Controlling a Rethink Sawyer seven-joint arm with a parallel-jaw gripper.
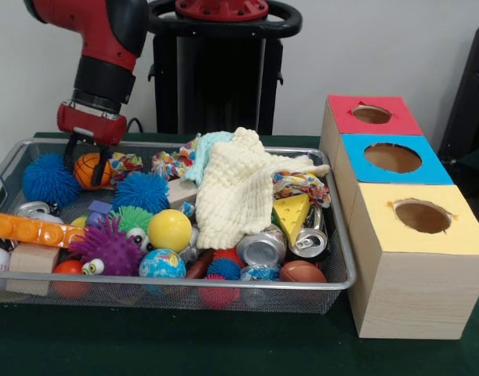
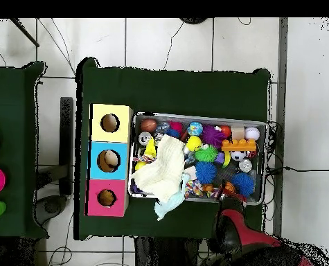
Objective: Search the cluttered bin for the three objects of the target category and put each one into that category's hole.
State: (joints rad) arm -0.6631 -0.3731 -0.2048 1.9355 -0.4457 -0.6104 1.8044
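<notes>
My gripper (image 1: 88,160) reaches down into the back left corner of the wire mesh bin (image 1: 223,287). Its two fingers sit on either side of a small orange basketball (image 1: 88,171). In the overhead view the arm covers that corner, and the basketball (image 2: 228,187) shows just past the gripper (image 2: 229,197). Three wooden boxes stand beside the bin, each with a round hole in its top: red (image 1: 345,117), blue (image 1: 357,168), yellow (image 1: 380,227).
A cream cloth (image 1: 231,188) drapes over the bin's middle. Around it lie blue spiky balls (image 1: 49,178), a purple spiky ball (image 1: 107,247), a yellow ball (image 1: 169,229), crushed cans (image 1: 261,249), a cheese wedge (image 1: 292,213), a brown football (image 1: 302,272) and an orange brick (image 1: 31,229).
</notes>
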